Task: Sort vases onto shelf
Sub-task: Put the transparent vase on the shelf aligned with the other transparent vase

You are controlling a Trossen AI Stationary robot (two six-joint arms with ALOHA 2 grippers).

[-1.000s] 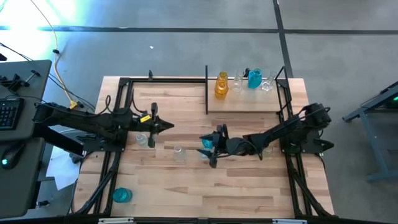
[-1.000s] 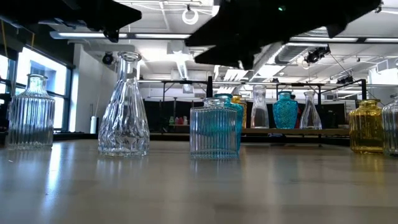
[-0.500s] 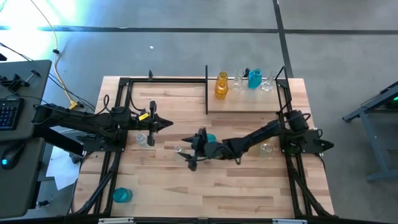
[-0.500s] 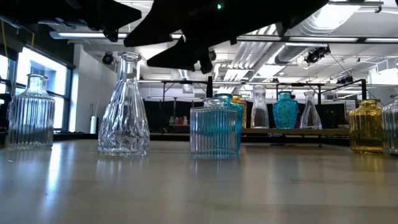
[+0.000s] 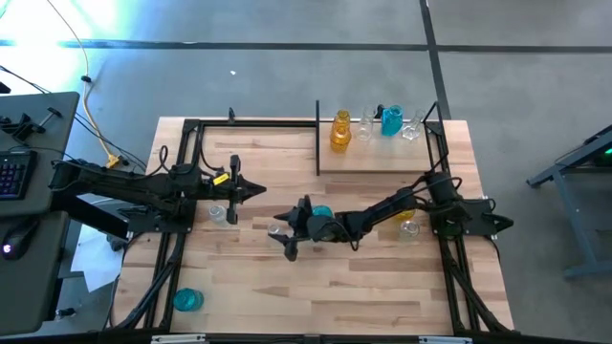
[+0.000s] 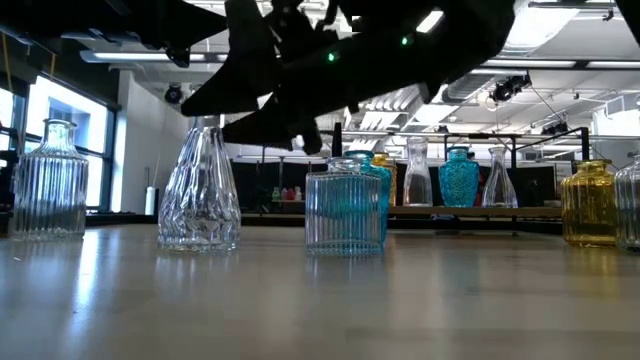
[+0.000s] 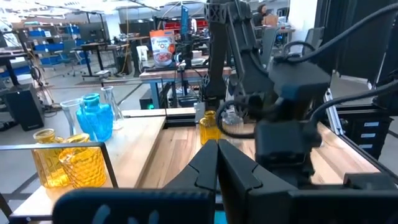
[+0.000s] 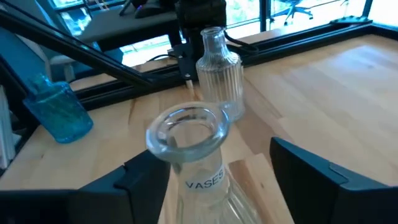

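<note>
My right gripper (image 5: 285, 235) is open at mid-table, one finger on each side of the neck of a clear cone-shaped vase (image 8: 186, 134), which stands on its base (image 6: 200, 190); I see no touch. Just behind that gripper a teal vase (image 5: 323, 212) stands under the arm. A ribbed clear vase (image 5: 220, 212) stands to the left, below my left gripper (image 5: 258, 192), which is shut, level and holds nothing. The shelf (image 5: 382, 158) at the far right carries two amber vases (image 5: 340, 131), a teal vase (image 5: 391, 120) and two clear ones.
Another teal vase (image 5: 187, 299) stands near the table's front left corner. An amber vase (image 5: 406, 204) and a clear one (image 5: 409, 227) stand under the right arm near its base. A black frame (image 5: 182, 172) runs along the table's sides. Bare wood lies along the near edge.
My right gripper has travelled toward the table's left edge and sunk a little, from over the teal vase to the clear cone-shaped vase, whose neck now stands between its fingers. No vase has moved.
</note>
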